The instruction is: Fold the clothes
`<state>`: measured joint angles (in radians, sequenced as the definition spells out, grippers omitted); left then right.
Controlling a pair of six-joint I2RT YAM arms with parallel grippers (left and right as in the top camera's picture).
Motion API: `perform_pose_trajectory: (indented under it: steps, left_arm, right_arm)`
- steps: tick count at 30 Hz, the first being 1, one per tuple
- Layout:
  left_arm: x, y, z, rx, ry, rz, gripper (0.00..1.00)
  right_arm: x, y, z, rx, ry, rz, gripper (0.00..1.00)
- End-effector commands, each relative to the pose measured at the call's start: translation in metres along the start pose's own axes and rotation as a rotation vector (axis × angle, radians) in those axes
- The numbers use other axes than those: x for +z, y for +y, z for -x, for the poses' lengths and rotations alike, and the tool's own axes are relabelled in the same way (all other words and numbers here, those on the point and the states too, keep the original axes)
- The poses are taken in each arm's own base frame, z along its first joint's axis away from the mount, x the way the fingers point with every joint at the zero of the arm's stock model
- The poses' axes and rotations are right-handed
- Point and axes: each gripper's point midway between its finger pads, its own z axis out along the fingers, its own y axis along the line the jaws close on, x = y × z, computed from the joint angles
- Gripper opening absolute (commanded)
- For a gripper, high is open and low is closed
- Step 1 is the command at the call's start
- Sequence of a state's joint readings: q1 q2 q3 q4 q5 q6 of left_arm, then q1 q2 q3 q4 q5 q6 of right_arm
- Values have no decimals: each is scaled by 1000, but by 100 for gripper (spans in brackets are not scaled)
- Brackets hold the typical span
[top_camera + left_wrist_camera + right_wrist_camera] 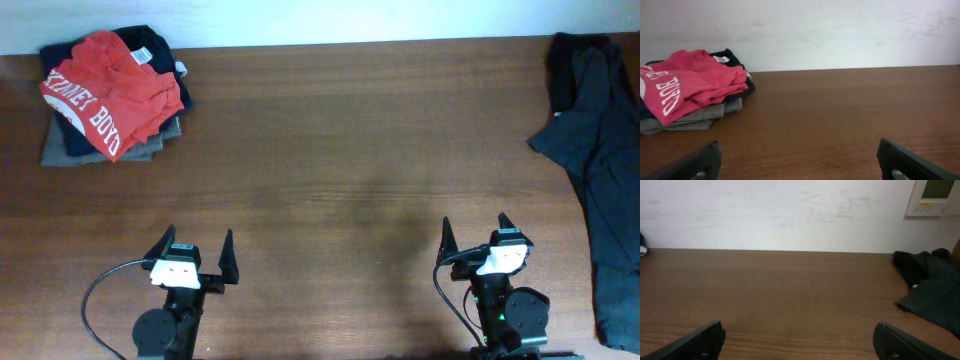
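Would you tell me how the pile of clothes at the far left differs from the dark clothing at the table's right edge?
The left pile is a compact, layered stack; the dark clothing sprawls loose and crumpled. The left pile is topped by a red shirt with white lettering; the dark clothing shows no lettering. Both are soft cloth on the wooden table.

Folded stack (pixel 110 95) on table (pixel 350 150) at 10 o'clock; loose garments (pixel 610 180) at 3 o'clock; left gripper (pixel 198 240) at 7, right gripper (pixel 475 225) at 5.
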<state>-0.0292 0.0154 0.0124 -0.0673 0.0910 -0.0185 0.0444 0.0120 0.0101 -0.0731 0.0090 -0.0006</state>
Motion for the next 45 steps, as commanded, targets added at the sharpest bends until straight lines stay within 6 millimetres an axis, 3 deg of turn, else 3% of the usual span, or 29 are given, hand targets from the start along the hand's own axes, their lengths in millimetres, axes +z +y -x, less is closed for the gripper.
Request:
perform_pose_trajectory:
  steps: [1,6,10,12,15,17,18,23,29,32,33,34,35,38,40,45]
  left_arm:
    - [0,-2,0,13,-3,-12,99]
    - [0,-2,0,13,-3,-12,99]
    - [0,-2,0,13,-3,-12,99]
    - [0,-2,0,13,-3,-12,99]
    - [0,-2,0,13,-3,-12,99]
    - [0,-2,0,13,-3,-12,99]
    - [0,-2,0,13,-3,-12,99]
    - [0,-2,0,13,-3,-12,99]
    - [0,-2,0,13,-3,-12,99]
    - [0,-2,0,13,-4,-12,99]
    - [0,-2,0,13,-4,-12,99]
    - [0,-2,0,13,-4,-12,99]
    - [0,-2,0,13,-4,-12,99]
    - [0,-2,0,13,-4,-12,99]
    - [0,-2,0,13,-3,-12,99]
    - [0,-2,0,13,-3,-12,99]
  right_arm:
    - [0,0,-2,11,2,0,99]
    - [-6,45,4,272,14,267,99]
    - [-8,51,7,351,22,309,99]
    - [-9,50,24,341,-50,316,99]
    - [-19,44,78,313,-282,319,99]
    - [-24,29,101,321,-378,243,99]
    - [-27,10,115,320,-428,137,99]
    - [-30,-18,160,159,-457,-71,99]
    - [11,-92,175,89,-139,-553,99]
    - [62,-129,183,-25,135,-718,99]
    - [71,-136,183,-34,180,-729,99]
    - [99,-163,175,-47,344,-754,99]
    - [105,-171,173,-47,384,-761,99]
    - [142,-240,136,-39,690,-857,99]
    - [152,-257,119,-36,773,-872,99]
    - [189,-293,45,-25,893,-895,99]
